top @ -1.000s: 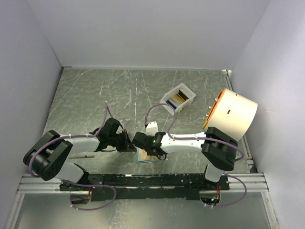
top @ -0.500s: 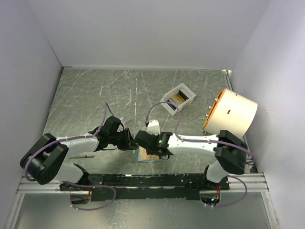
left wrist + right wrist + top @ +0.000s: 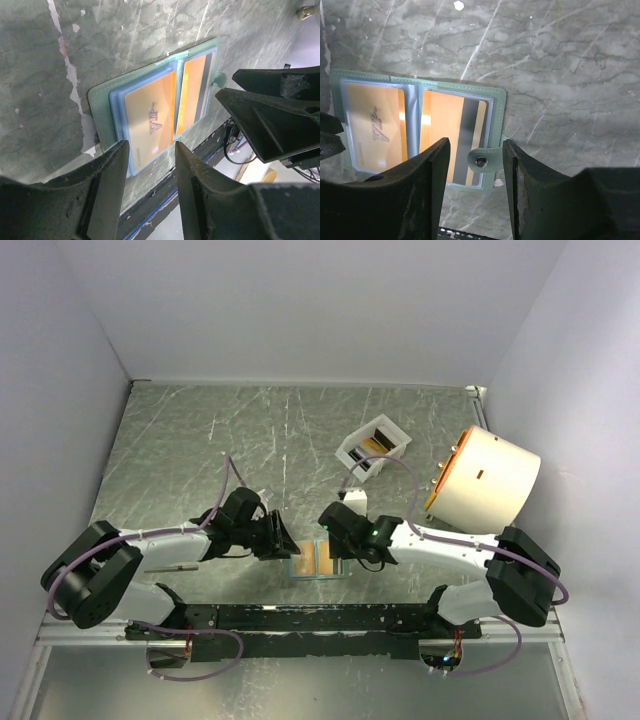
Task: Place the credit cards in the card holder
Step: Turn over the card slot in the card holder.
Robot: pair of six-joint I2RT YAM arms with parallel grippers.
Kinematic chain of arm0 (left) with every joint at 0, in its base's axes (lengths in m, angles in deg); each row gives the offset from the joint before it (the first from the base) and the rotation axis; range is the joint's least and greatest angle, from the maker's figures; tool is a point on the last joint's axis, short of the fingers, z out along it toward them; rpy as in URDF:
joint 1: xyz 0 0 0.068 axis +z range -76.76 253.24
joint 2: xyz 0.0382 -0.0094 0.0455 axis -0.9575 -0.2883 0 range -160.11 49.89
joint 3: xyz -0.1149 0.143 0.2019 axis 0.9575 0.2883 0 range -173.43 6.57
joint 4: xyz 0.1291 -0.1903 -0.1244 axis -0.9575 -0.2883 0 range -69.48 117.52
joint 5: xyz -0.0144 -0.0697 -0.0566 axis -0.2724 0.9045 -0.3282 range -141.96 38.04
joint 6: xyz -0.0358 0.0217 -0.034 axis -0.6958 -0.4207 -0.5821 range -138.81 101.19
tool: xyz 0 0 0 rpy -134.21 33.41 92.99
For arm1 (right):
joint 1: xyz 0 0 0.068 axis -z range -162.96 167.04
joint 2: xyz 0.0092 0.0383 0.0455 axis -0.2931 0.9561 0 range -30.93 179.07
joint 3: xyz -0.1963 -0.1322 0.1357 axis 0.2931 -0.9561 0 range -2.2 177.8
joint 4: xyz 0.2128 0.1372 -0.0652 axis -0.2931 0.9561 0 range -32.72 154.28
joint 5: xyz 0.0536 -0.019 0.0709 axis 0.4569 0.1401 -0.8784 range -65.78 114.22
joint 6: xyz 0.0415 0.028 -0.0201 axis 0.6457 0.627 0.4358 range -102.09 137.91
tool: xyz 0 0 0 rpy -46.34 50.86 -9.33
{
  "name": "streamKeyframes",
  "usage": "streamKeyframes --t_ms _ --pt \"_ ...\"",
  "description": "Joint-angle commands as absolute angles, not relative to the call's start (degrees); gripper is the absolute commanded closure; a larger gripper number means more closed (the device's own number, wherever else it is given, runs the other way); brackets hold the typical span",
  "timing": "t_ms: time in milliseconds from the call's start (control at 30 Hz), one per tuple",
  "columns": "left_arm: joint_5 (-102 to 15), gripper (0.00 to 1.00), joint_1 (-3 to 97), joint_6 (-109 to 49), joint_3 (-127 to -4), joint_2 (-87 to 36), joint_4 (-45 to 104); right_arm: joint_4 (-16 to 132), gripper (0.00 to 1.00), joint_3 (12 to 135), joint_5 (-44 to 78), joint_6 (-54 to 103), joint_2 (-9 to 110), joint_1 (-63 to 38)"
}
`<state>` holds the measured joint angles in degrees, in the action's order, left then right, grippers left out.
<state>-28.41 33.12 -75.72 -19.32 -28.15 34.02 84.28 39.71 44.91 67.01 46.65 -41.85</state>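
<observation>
**Two cards seated, both grippers slack beside the holder**

Grey marbled tabletop (image 3: 200, 440) fills the floor of a white-walled booth. At its 6 o'clock edge the card holder (image 3: 318, 561) lies opened flat, pale sleeves up. Two gold credit cards (image 3: 150, 120) sit in those sleeves, one in each half, and the snap tab (image 3: 481, 161) juts from the holder's outer edge.

The left gripper (image 3: 150, 150) stands at the holder's 9 o'clock, fingers parted with nothing between them. The right gripper (image 3: 476, 145) hangs at the holder's 3 o'clock, likewise released and empty, with its fingers straddling the snap tab from above.

A white tray (image 3: 350, 458) lies at about 1 o'clock from the holder, well apart from it, with loose cards (image 3: 375, 447) inside, some gold and some dark.

The insertion of this pair looks finished, so the step in hand reads as letting go and backing off. The next move probably calls for folding the holder shut. The left arm would likely need to pin the holder so that it cannot slide.
</observation>
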Motion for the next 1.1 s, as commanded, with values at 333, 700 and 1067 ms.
streamKeyframes --t_ms 333,700,1067 --pt "-31.4 0.46 31.2 -76.1 -21.2 -32.6 36.9 77.0 0.55 33.8 39.8 67.6 44.9 -39.4" --pt "-27.3 0.48 30.6 -77.9 -21.4 -31.8 41.8 75.6 0.56 31.3 39.2 69.0 44.7 -39.4" --pt "-23.2 0.48 29.3 -80.3 -21.4 -33.3 49.8 74.6 0.57 30.4 38.4 69.5 44.8 -39.4"
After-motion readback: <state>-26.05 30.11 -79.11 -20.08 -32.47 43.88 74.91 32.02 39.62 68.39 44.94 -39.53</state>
